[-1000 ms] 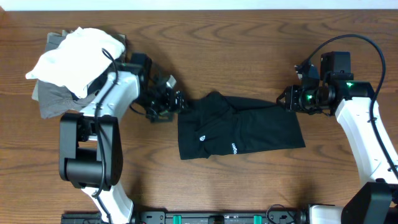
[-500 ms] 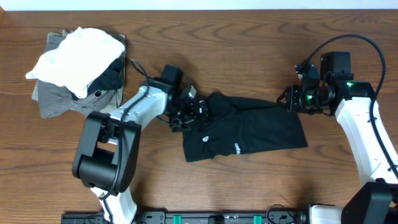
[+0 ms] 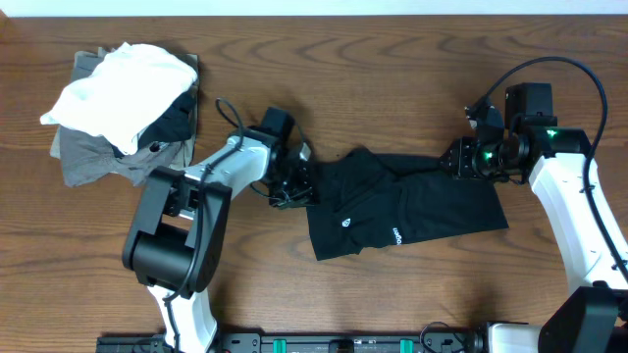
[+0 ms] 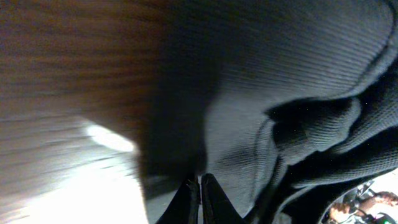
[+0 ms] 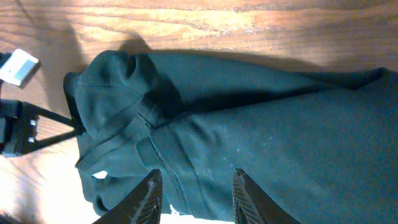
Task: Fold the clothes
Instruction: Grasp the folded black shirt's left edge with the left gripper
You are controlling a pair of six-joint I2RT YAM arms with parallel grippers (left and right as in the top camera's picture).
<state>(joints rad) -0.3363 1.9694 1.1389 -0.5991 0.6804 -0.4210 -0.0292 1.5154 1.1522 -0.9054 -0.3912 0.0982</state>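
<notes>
The black shirt (image 3: 407, 206) lies partly folded and rumpled right of centre in the overhead frame, stretched left to right on the bench, its bunched collar end at upper left, a small white round logo and white lettering facing up near its lower edge.

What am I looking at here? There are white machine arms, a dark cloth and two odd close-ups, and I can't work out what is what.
These are two robot arms at a wooden table, each ending in a two-finger gripper. The wide picture comes from a camera above the table; each close-up comes from a camera on one arm's wrist. Between the arms lies a black shirt with a small white logo, to be folded. The left gripper is shut at the shirt's left edge; whether it pinches fabric isn't clear. The right gripper is at the shirt's right end, its fingers apart, the cloth well below them in its close-up; they hold nothing. A pile of white and grey clothes sits in the far left corner.
</notes>
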